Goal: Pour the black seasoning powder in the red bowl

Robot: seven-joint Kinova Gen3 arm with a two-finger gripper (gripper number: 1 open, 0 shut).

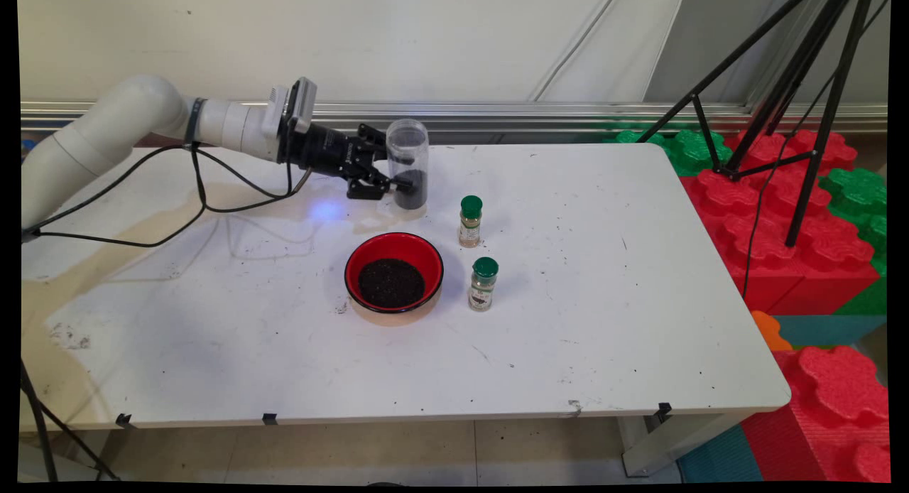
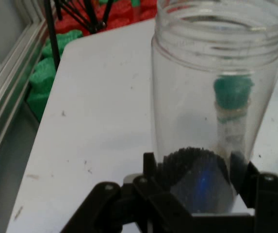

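The black gripper (image 1: 398, 182) is reaching in sideways, and its two fingers (image 2: 151, 167) are sitting on each side of a tall clear jar (image 1: 407, 165), low down near the jar's bottom. They are closed in against the jar's sides, as far as the hand view shows. The jar is standing upright on the white table (image 1: 603, 322). It has no lid, and a little heap of dark grains (image 1: 410, 190) is lying in the bottom of it.

Just in front of the jar, a red bowl (image 1: 394, 272) is sitting on the table with more dark grains inside. Near the jar, to its right and a bit closer to the camera, a small spice bottle with a green cap (image 1: 470, 221) is standing up. A second green-capped bottle (image 1: 483, 283) is standing further from the jar, right beside the bowl. In the hand view, one green cap (image 2: 232, 91) is showing through the jar's clear wall.
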